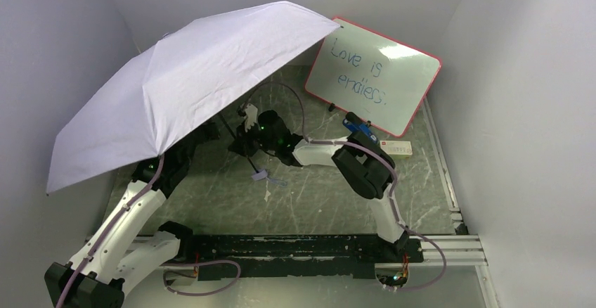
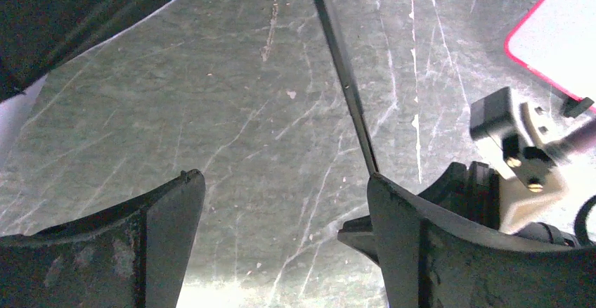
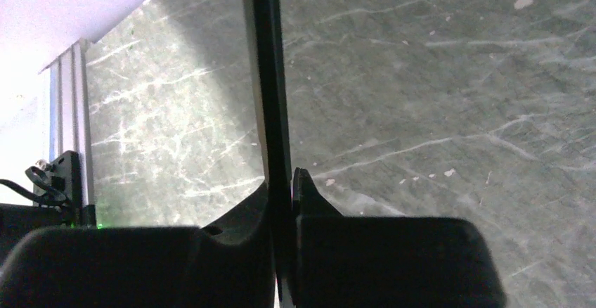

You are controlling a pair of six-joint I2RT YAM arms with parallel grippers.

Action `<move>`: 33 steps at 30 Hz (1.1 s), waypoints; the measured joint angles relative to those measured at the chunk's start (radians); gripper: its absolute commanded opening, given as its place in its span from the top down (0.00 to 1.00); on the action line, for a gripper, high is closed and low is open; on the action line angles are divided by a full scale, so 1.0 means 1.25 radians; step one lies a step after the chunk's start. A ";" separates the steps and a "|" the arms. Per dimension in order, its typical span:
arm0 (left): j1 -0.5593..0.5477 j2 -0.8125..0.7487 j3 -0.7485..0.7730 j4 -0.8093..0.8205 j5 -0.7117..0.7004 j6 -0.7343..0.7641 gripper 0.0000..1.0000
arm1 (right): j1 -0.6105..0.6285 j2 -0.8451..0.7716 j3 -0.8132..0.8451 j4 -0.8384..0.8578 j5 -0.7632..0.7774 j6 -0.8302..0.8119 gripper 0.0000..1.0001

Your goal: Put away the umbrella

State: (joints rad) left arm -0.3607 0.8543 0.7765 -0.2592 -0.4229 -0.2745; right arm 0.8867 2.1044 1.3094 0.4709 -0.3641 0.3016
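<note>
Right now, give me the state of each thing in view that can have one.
umbrella: open, canopy spread and tilted
right end effector: shut on the umbrella's shaft
left end effector: open, holding nothing
whiteboard: propped at a slant, written on

Robot lab enclosure, plain white walls (image 1: 520,76), marbled tabletop (image 1: 316,206)

Umbrella (image 1: 190,76): spread over the left half of the desk (image 1: 316,195); its shaft (image 3: 267,76) slants down at centre, pinched in my right tool (image 3: 281,181). My left tool (image 2: 281,181): under the umbrella, fingers apart, beside the shaft. Whiteboard (image 1: 376,76): back right, behind a small box (image 1: 397,148)
</note>
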 measured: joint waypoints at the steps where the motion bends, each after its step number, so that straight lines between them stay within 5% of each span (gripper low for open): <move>1: 0.000 0.000 0.000 0.000 0.003 0.000 0.06 | 0.002 -0.007 -0.009 0.009 0.001 -0.002 1.00; 20: 0.001 -0.126 -0.003 0.013 0.286 -0.074 0.03 | -0.007 -0.305 -0.296 0.155 0.184 0.084 1.00; 33: 0.002 -0.034 -0.170 0.351 0.492 -0.404 0.04 | 0.000 -0.343 -0.376 0.264 0.175 0.143 1.00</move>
State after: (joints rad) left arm -0.3588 0.8120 0.5644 0.1791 0.1925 -0.7799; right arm 0.8871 1.6760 0.8391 0.8013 -0.1452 0.4797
